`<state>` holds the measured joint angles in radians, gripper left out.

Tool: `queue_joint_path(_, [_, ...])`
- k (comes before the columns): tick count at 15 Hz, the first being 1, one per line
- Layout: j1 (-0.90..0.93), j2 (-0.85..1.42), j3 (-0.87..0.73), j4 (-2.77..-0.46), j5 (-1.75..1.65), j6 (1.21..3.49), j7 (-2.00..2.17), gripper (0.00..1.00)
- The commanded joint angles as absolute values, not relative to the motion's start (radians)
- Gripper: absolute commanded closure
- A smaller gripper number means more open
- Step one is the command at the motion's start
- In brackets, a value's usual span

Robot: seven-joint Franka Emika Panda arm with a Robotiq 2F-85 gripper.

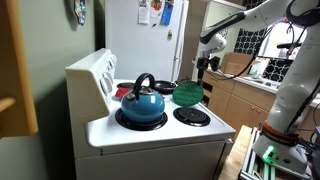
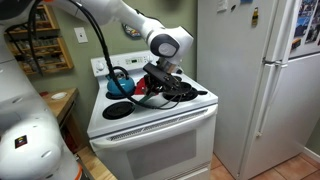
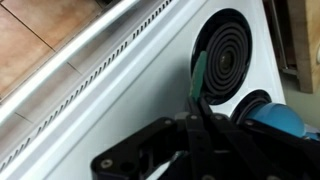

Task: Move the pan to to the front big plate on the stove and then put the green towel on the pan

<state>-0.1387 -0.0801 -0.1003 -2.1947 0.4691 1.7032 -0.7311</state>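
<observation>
Hand (image 2: 160,84) pinched shut on a thin edge of the green towel. Towel hanging upright just beneath hand, apparently over the pan (image 2: 178,93) on a front burner; hard to confirm. Reaching in from above, wrist angled down, blue kettle (image 1: 141,101) well aside.

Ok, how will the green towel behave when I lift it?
Probably stiff: the green towel hangs as a flat pad, so it should keep its shape in the tool. Likely light: in the wrist view only a thin green strip shows at the shut tips. It may snag the blue kettle if swung low.
</observation>
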Motion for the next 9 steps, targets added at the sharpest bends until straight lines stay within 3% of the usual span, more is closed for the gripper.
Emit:
queue_joint_path(1, [-0.095, -0.141, -0.102, -2.179, 0.533, 1.642, -0.764, 0.99])
queue_joint_path(4, [-0.082, -0.136, -0.108, -2.167, 0.511, 1.649, -0.744, 0.96])
queue_joint_path(9, [-0.080, -0.124, -0.111, -2.163, 0.535, 1.652, -0.746, 0.99])
